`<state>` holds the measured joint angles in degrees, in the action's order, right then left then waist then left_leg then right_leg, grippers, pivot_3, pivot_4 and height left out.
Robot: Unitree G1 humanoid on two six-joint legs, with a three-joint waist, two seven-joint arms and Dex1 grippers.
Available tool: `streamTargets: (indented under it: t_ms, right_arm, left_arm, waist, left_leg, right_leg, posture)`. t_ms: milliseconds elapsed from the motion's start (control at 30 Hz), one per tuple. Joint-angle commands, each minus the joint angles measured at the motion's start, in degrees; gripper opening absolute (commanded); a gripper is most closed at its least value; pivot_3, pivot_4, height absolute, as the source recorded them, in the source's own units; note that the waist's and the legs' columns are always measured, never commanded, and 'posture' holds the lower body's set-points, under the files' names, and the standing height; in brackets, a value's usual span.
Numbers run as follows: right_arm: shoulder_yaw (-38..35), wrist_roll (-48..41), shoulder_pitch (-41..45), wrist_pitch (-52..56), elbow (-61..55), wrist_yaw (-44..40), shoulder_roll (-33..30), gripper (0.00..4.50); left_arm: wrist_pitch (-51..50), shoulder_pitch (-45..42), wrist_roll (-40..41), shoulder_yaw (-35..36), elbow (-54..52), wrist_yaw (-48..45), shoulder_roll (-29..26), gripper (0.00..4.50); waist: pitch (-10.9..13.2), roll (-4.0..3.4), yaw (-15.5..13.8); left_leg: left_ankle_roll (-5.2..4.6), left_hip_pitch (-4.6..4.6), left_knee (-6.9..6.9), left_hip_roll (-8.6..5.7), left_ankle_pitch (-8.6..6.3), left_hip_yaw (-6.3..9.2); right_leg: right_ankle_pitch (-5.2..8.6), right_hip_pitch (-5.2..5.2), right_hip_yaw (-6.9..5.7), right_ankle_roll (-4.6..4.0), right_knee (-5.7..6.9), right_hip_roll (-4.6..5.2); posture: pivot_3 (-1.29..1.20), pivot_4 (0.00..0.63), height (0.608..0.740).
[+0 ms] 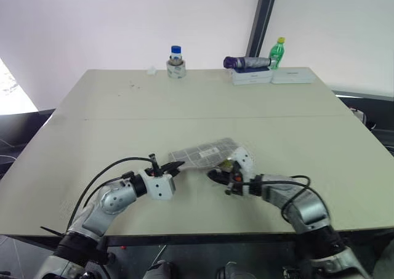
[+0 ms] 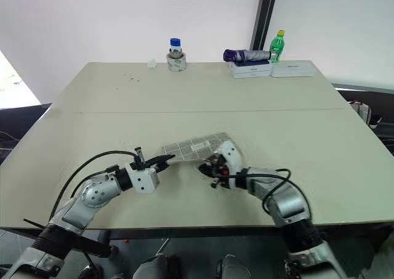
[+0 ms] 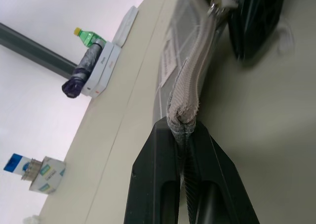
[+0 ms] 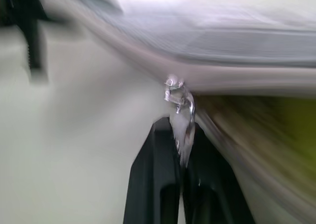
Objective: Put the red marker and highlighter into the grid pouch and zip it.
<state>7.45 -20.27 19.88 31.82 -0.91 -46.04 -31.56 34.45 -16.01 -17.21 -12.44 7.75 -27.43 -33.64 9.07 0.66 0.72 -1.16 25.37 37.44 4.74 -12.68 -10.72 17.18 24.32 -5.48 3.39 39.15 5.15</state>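
while the grid pouch (image 1: 206, 151) lies on the table (image 1: 203, 100) near the front edge, between the two arms, the left gripper (image 3: 186, 127) is clamped tight on the end of its zipper edge. the right gripper (image 4: 181, 135) is pinched closed on the little metal zipper pull (image 4: 178, 99). there's a bit of yellow inside the pouch opening right by that pull, prob the highlighter (image 4: 276, 122). can't see the red marker.

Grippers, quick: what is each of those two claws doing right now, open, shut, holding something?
Left gripper: shut on the zipper edge of the flat grey fabric grid pouch.
Right gripper: shut on the pouch's small metal zipper pull.
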Motion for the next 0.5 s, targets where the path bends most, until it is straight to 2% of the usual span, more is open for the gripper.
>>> streamTargets:
  t_ms: [33,100,233,333,433,500]
  right_arm:
    - [-4.99,2.8,0.73,-5.91,5.81,-2.05,-5.71,0.06]
    - [-6.24,4.5,1.58,-9.13,10.14,-2.87,-8.66,0.06]
    - [-6.97,4.94,3.29,-12.59,14.62,-4.05,-9.95,0.06]
    - [-7.64,1.8,3.61,-10.7,13.2,-5.61,-8.44,0.0]
    - [-7.94,0.7,3.28,-11.12,11.2,-7.1,-7.05,0.95]
    - [-8.34,0.09,2.92,-12.23,10.36,-8.19,-6.67,1.96]
  left_arm:
    - [0.7,0.04,1.72,3.37,1.25,1.13,-1.71,0.0]
    - [1.23,-0.18,2.5,3.84,2.59,1.03,-2.35,0.0]
    - [1.02,-0.61,7.44,4.0,4.64,-1.79,-2.61,0.0]
    - [-2.73,-0.12,16.69,4.42,3.91,-7.29,-1.82,1.09]
    - [-1.64,0.47,17.79,5.22,5.07,-9.59,-3.16,2.62]
    - [-1.11,1.01,18.54,6.38,5.87,-10.85,-4.37,3.69]
  waist:
    - [0.0,0.0,0.07]
    - [0.0,0.0,0.13]
    - [0.0,-0.01,0.35]
    - [0.0,-0.01,0.22]
    - [0.0,-0.01,0.12]
    - [0.0,-0.01,0.12]
  left_leg:
    - [0.0,-0.01,-0.01,0.01,0.0,0.0]
    - [0.02,-0.03,-0.02,0.03,0.01,0.0]
    - [0.04,-0.05,-0.05,0.06,0.03,-0.04]
    - [0.05,-0.04,-0.05,0.07,0.03,-0.05]
    - [0.05,-0.03,-0.02,0.06,0.04,-0.06]
    - [0.05,-0.04,-0.02,0.06,0.03,-0.05]
  right_leg:
    - [0.0,0.0,0.0,0.0,0.0,-0.01]
    - [0.0,0.0,0.0,0.0,0.0,-0.05]
    - [0.0,0.01,0.0,0.01,0.0,-0.08]
    - [0.0,0.0,0.0,0.01,0.0,-0.08]
    - [0.0,0.0,0.0,0.01,0.0,-0.06]
    - [0.0,0.0,0.0,0.01,0.0,-0.06]
  posture:
    - [0.0,0.15,0.74]
    - [0.0,0.15,0.74]
    - [0.0,0.15,0.74]
    - [0.0,0.15,0.74]
    - [0.0,0.15,0.74]
    - [0.0,0.15,0.74]
